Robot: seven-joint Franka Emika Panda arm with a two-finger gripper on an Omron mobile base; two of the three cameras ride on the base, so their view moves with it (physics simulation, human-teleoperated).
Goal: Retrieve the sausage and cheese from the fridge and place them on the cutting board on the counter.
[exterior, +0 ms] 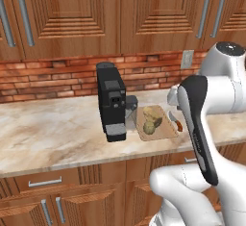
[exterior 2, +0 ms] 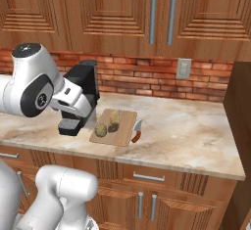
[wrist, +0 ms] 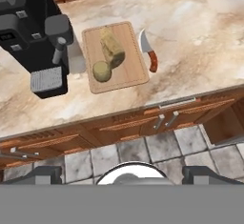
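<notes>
Surface: beige marbled stone (exterior: pixel 57 133), brick wall behind, brown cabinet fronts below and above.
Cutting board: tan wooden board (wrist: pixel 132 70) lies flat on the surface, just right of the black coffee machine (exterior: pixel 111 100).
On the board: two yellowish-brown lumps, a long one (wrist: pixel 112 49) and a round one (wrist: pixel 101 71), touching each other; what they are I cannot tell.
Knife: small, red handle (wrist: pixel 149 54), on the surface just beside the board's right edge, apart from it.
Tool: its two dark tips (wrist: pixel 122 174) stand wide apart at the bottom of the hand view, holding nothing, high over the grey tiled floor (wrist: pixel 143 151) in front of the cabinets.
Arm: white, folded above the surface's front edge.
</notes>
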